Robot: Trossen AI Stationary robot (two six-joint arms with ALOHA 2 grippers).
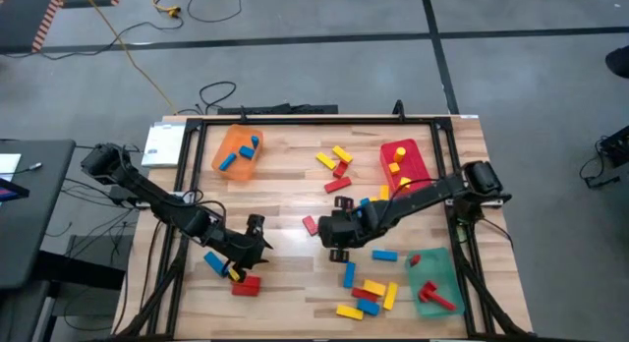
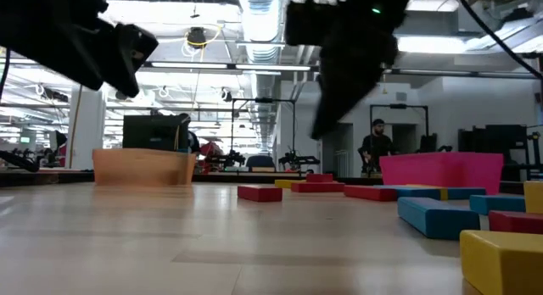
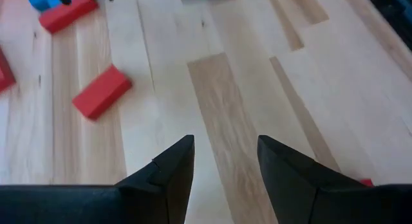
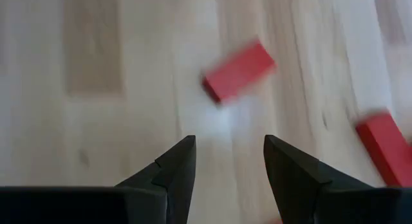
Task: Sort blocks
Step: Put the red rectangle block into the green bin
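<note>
Orange tray (image 1: 239,155) beyond the left gripper (image 1: 257,224) holds blue blocks (image 1: 228,161); red tray (image 1: 406,163) holds yellow ones. Both grippers empty, fingers spread; right gripper (image 1: 313,225) near a red block (image 4: 238,71).

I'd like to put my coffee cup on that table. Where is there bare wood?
Bare wood lies between the orange tray and the left gripper, and along the near edge between the two grippers. It is crowded around the green tray and the red tray.
</note>
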